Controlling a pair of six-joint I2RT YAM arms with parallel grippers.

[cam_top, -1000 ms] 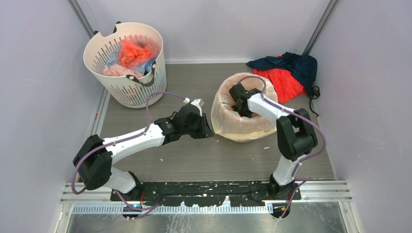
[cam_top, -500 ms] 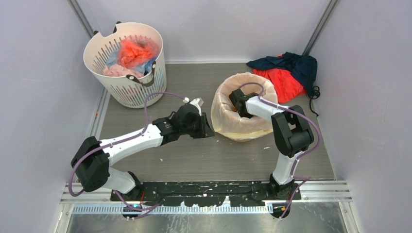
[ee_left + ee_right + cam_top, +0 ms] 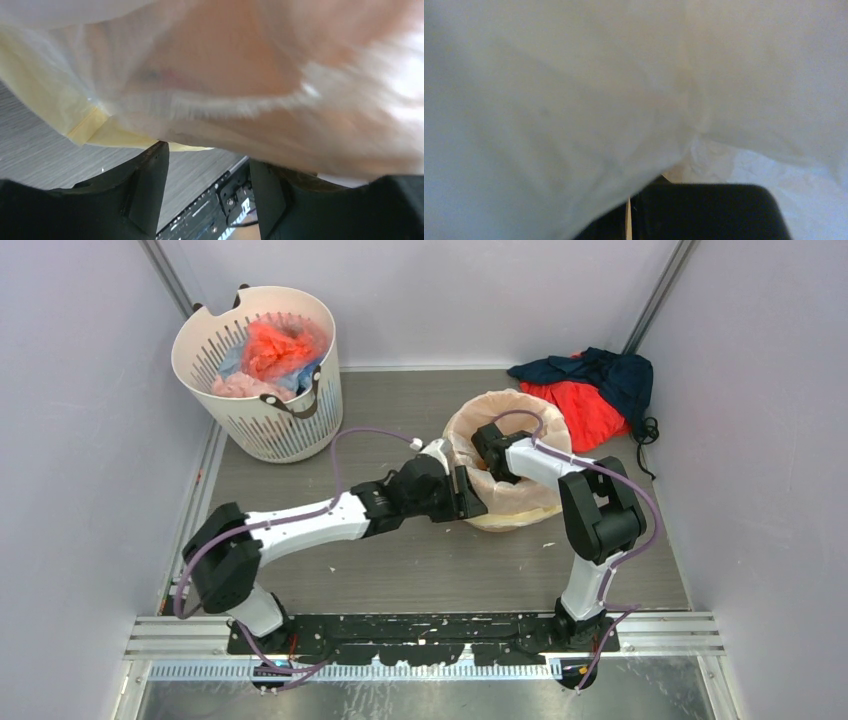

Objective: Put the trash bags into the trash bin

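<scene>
The trash bag [image 3: 520,502] is thin, translucent pale-yellow plastic film, wrinkled and faintly glossy. The table [image 3: 400,560] has a matt grey wood-grain top. The basket [image 3: 262,430] is smooth, matt white plastic. The heap [image 3: 590,395] is soft red and navy cloth.

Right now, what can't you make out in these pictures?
1. Right fingers: in the top view they are sunk inside the bin, out of sight. In the right wrist view blurred bag film covers the lens, so any grip is unclear.
2. Bin's sides and print: in the top view the bag drapes over them.
3. Left fingers: in the left wrist view the bag is blurred, so contact is unclear.
</scene>
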